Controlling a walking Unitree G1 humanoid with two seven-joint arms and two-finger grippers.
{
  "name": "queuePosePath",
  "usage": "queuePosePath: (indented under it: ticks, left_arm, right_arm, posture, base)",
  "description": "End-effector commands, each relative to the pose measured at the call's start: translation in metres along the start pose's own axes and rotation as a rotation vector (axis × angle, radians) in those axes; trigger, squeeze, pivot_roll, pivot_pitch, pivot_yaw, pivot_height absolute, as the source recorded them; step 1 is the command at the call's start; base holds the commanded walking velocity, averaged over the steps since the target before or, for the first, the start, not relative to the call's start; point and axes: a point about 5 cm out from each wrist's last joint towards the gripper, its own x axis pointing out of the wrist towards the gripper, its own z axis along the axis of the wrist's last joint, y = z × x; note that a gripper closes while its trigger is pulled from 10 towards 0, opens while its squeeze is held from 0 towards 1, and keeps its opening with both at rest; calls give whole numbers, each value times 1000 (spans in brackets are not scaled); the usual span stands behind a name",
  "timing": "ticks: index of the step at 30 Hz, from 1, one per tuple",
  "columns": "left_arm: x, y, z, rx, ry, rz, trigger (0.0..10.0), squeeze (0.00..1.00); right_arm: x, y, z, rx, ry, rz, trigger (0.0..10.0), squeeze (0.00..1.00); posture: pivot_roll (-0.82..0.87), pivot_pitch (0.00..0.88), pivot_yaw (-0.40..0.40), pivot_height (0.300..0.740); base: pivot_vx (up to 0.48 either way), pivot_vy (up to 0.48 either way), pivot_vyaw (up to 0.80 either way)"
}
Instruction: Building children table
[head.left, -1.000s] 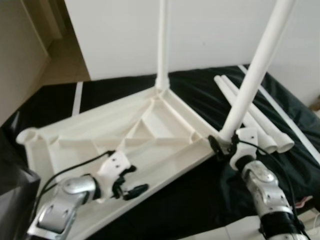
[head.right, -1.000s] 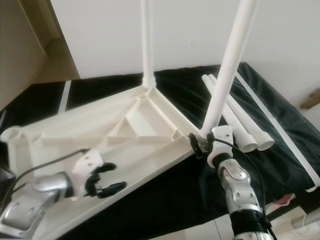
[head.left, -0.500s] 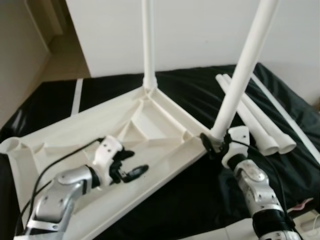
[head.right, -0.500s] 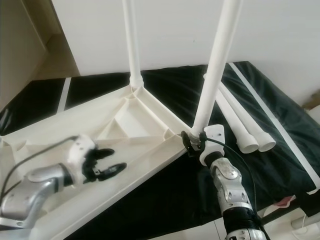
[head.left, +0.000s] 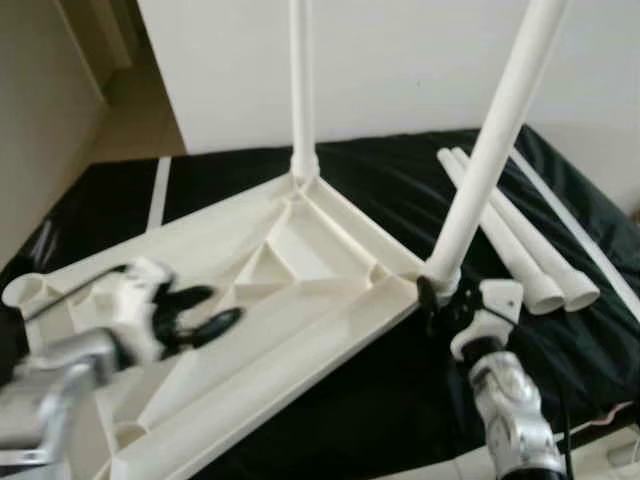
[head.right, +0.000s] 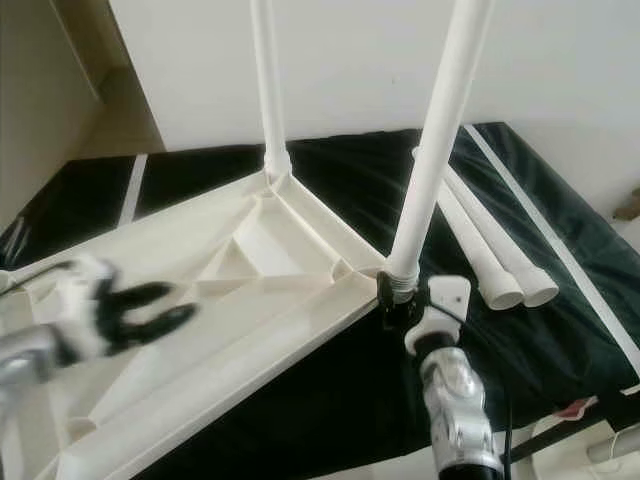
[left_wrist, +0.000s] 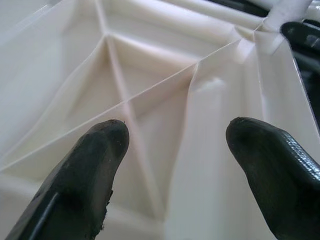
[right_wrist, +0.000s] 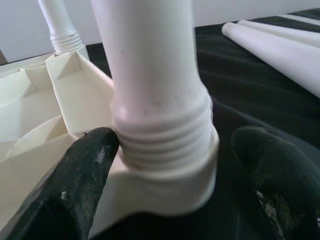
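Letting go of the leg (head.right: 432, 170), the right pincer (head.right: 400, 305) now straddles its threaded foot, fingers spread and no longer clenched; the leg stands by itself at the tabletop's (head.left: 300, 270) near-right corner. Empty and open, the left pincer (head.left: 195, 312) has pulled leftward. Two spare legs (head.left: 520, 250) lie right.

Open air lies between the spread fingers (left_wrist: 80, 175) of the left gripper (head.left: 205, 312), above the ribbed underside of the upturned tabletop (head.left: 330, 300). The screwed-in leg (right_wrist: 150, 75) fills the gap between the right gripper's (head.right: 400, 300) fingertips (right_wrist: 80, 175). Beyond it, two loose legs (head.right: 490, 250) lie on the black cloth (head.right: 560, 300); a far upright leg (head.left: 302, 80) blocks the corner.
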Motion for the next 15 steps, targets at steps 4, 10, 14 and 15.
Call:
queuePosePath:
  ticks: [4,10,14,15]
  left_arm:
    - [-27,22,-12,22,110,99,10000,0]
    - [-46,31,-33,82,324,179,10000,0]
    - [-48,29,-50,129,456,177,10000,0]
    - [-46,27,-50,136,456,161,10000,0]
  right_arm:
    - [-13,-5,-1,23,-1,-25,10000,0]
    - [-18,-5,-1,27,7,-30,10000,0]
    - [-18,-4,-4,25,23,-28,10000,0]
    - [-17,-3,-4,25,25,-27,10000,0]
  posture:
    - [25,28,9,740]
    - [35,25,-5,740]
    - [36,22,-6,740]
    - [37,21,-8,740]
  base:
    - [0,0,0]
    - [0,0,0]
    - [0,0,0]
    - [0,0,0]
